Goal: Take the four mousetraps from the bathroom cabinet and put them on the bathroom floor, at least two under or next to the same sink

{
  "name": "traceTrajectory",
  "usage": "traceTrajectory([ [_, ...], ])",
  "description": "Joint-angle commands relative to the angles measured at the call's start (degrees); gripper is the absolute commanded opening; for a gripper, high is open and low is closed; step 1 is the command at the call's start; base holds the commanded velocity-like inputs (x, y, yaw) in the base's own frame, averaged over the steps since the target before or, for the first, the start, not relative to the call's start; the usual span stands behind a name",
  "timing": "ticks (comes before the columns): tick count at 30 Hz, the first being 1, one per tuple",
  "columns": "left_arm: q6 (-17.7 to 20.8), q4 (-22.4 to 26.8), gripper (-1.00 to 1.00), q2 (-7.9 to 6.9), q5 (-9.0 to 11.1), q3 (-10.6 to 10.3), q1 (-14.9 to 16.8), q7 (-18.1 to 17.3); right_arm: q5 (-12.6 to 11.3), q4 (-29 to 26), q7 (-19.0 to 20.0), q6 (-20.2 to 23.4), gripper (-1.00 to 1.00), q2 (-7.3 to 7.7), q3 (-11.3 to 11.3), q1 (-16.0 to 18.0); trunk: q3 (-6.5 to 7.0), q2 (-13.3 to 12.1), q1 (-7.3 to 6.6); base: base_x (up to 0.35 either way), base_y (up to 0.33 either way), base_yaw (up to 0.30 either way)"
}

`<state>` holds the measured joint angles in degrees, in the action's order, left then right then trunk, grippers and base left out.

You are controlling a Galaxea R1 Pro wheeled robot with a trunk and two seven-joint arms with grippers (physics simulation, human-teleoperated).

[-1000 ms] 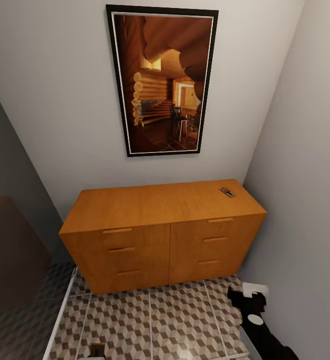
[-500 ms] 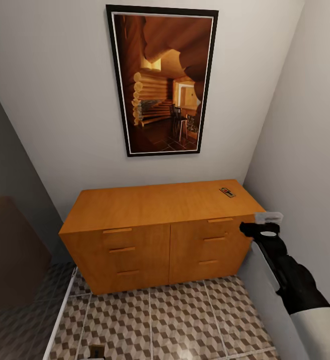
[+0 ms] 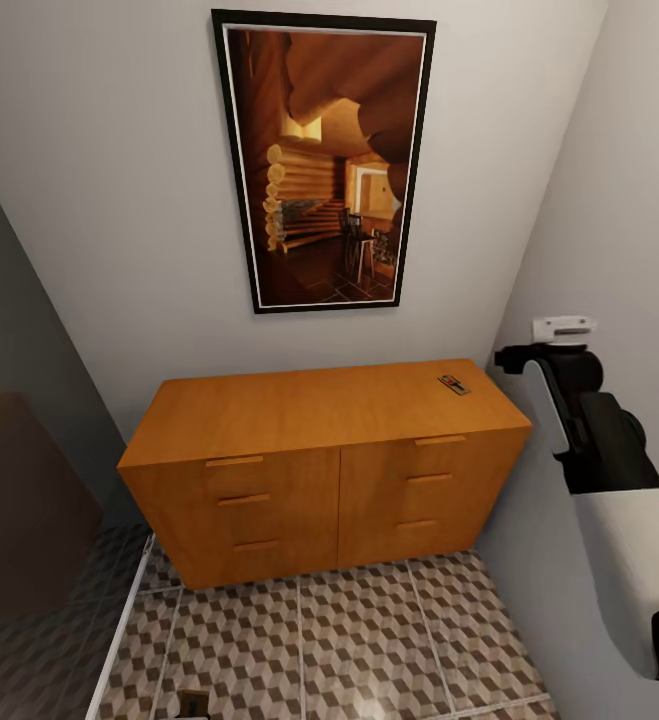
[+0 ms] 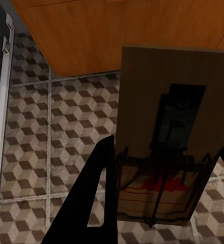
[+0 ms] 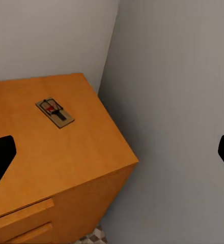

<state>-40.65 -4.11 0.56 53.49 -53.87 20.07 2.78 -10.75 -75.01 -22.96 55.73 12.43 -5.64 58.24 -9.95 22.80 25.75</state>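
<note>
Mousetrap [image 5: 55, 112] lay flat on the cabinet [image 3: 309, 405] top near its right rear corner, ahead of and below the right hand [image 5: 112, 155], long axis skewed to the fingers. Right hand was open, nearer. Left hand [image 4: 165, 195] gripped another mousetrap [image 4: 168, 137].

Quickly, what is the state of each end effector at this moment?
Left end effector: closed on a small flat tan wooden mousetrap.
Right end effector: open, holding nothing, above the orange-brown wooden cabinet.
</note>
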Motion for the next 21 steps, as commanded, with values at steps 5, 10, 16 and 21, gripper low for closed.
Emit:
traceTrajectory([
  [5, -0.2, -0.2, -1.00, 0.05, -0.2, -0.4, 0.1, 0.5, -0.7, -0.2, -0.6, 0.3, 1.00, -0.19, -0.3, 0.3, -0.12, 0.1, 0.03, 0.000, 0.000, 0.000],
  [10, -0.2, -0.2, -1.00, 0.05, -0.2, -0.3, 0.1, 0.5, -1.0, 0.2, 0.1, 0.4, 1.00, -0.28, -0.3, 0.3, -0.12, 0.1, 0.03, 0.000, 0.000, 0.034],
  [16, -0.2, -0.2, -1.00, 0.05, -0.2, -0.3, 0.1, 0.5, -1.1, 0.4, 0.6, 0.4, 1.00, -0.28, -0.3, 0.2, -0.12, 0.1, 0.03, 0.000, 0.000, 0.191],
  [21, -0.2, -0.2, -1.00, 0.02, -0.2, -0.3, 0.0, 0.5, -1.1, 0.4, 0.6, 0.4, 1.00, -0.36, -0.3, 0.2, -0.24, 0.1, 0.03, 0.000, -0.003, 0.241],
])
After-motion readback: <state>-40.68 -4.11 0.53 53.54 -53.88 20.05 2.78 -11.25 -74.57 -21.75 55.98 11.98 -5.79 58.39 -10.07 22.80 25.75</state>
